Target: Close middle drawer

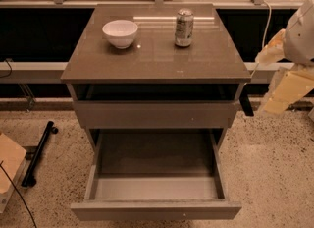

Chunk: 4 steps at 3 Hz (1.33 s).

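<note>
The middle drawer point(157, 210) is pulled far out of the grey-brown cabinet point(157, 70) toward the camera. Its lighter grey inner floor point(156, 187) is bare. Above it, the grey drawer with the taller front panel point(156, 114) sits slightly out under the top. My gripper point(283, 77), cream-coloured under a white arm section, hangs at the right edge of the view. It is beside the cabinet's right side above top height, apart from both drawers and touching nothing.
A white bowl point(120, 33) and a drink can point(184, 27) stand on the cabinet top. A black bar point(38, 152) and a tan box point(7, 165) lie on the speckled floor at left. A dark wall with a rail runs behind.
</note>
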Available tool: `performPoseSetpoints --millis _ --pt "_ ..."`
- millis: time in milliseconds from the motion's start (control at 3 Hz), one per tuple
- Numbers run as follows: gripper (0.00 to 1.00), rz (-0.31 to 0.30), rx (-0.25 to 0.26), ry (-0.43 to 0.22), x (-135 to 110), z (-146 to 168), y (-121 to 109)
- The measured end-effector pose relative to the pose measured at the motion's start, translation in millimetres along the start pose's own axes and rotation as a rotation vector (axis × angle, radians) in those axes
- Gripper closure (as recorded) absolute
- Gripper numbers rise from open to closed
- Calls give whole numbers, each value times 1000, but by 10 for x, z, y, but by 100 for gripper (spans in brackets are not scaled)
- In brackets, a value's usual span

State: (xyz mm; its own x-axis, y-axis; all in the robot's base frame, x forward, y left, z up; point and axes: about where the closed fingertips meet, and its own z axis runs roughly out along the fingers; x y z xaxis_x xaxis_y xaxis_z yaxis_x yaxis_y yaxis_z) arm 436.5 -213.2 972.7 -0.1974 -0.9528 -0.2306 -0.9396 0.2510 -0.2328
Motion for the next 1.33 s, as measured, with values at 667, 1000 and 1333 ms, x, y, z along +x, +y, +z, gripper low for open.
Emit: performPoseSetpoints --millis 667,1000,1333 --pt "77 10 -107 -72 145 353 189" --pt "98 1 -131 -67 238 620 314" --pt "100 1 -139 -73 332 873 433"
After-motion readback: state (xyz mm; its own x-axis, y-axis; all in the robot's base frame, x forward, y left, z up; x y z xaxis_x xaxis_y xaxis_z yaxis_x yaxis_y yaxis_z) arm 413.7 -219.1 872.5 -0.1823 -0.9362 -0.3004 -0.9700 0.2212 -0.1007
